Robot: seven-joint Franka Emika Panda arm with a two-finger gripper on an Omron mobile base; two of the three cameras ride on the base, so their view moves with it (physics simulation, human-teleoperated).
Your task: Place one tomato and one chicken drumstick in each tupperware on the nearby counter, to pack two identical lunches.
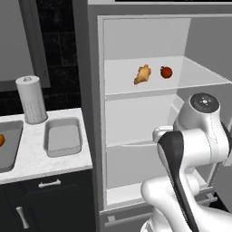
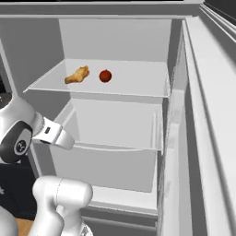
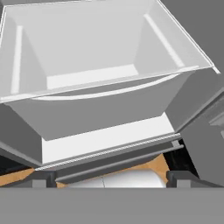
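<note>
Fridge shelf (image 1: 199,79): drumstick (image 1: 142,74); tomato (image 1: 166,72)

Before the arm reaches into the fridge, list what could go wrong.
1. The chicken drumstick and tomato lie close together on the upper shelf; grabbing one may knock the other, and the tomato could roll.
2. The open tool faces the lower drawer, well below them, so rising may clip the shelf edge.

The open fridge (image 1: 149,113) is being viewed by both base cameras from behind the arm, at seven and five o'clock, its upper shelf (image 2: 120,85) being shared, while a lower drawer (image 3: 96,87) is being looked into closely by the hand camera.
</note>
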